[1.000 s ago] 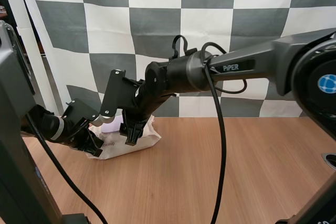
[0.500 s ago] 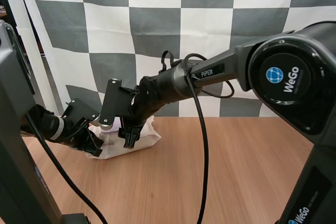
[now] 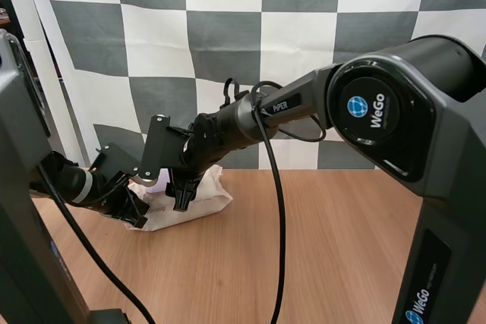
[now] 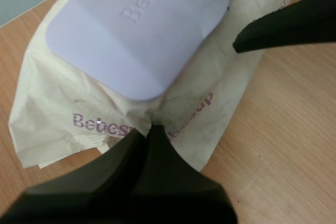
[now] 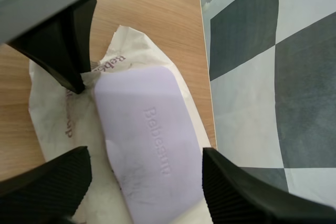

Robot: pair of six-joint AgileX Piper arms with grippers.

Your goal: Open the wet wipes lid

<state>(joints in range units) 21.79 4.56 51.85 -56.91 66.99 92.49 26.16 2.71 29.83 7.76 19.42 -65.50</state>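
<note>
Left of the pack of wet wipes (image 3: 206,201), nothing new: the left gripper (image 4: 149,136) hasn't budged in the last second. Its fingers are closed together into one dark wedge, with the tip pushed into the crumpled wrapper at the pack's edge, just short of the lid (image 4: 142,30). Whether a fold of wrapper is nipped between them is hard to call from here; it looks more like pinning than holding. The pack itself lies flat on the bench (image 3: 342,248) exactly where it was, between the two grippers, its lilac lid still down and shut. Now the mover: the right gripper (image 5: 146,156) has slid a touch leftward and settled lower over the pack. Its fingers are spread wide, ribbed faces inward, one on either side of the lid and gripping nothing. So the approach looks about done, and I'd say catching the lid's edge is what's left. What's in the way? The left fingers sit close by the lid's corner, right beside one right finger, so room is tight, and that soft wrapper could shift. Right of the pack, only the right arm reaches in across the bench.
</note>
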